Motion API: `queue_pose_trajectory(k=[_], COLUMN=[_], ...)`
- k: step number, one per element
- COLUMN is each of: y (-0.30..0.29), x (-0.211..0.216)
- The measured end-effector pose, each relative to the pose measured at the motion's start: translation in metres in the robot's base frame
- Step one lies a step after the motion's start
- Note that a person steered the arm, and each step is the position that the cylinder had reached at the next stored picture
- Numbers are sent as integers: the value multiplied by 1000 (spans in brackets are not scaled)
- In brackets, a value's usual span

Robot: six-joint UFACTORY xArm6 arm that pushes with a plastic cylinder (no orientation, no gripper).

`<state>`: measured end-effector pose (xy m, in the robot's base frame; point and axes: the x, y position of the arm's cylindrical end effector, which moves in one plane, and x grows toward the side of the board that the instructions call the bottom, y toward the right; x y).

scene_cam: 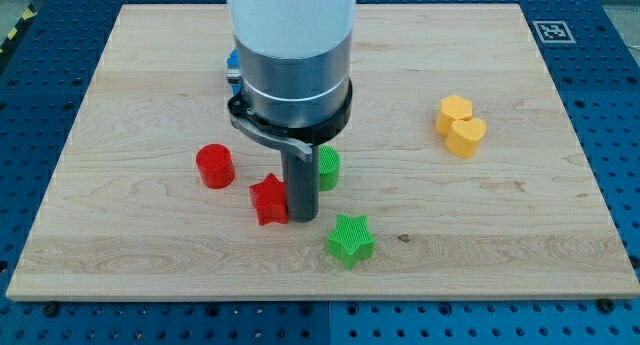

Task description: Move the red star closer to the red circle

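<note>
The red star [268,199] lies on the wooden board, below the middle. The red circle [214,166] stands a short way to its upper left, with a small gap between them. My tip [303,217] rests on the board right against the star's right side. The arm's wide body hides the board above the rod.
A green star [350,238] lies to the lower right of my tip. A green circle [328,168] peeks out just right of the rod. Two yellow blocks [459,126] sit together at the view's right. A blue block [232,67] is mostly hidden behind the arm.
</note>
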<state>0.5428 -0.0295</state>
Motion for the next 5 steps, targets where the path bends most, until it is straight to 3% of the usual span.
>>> queue_pose_trajectory(k=[5], y=[-52], x=[-13])
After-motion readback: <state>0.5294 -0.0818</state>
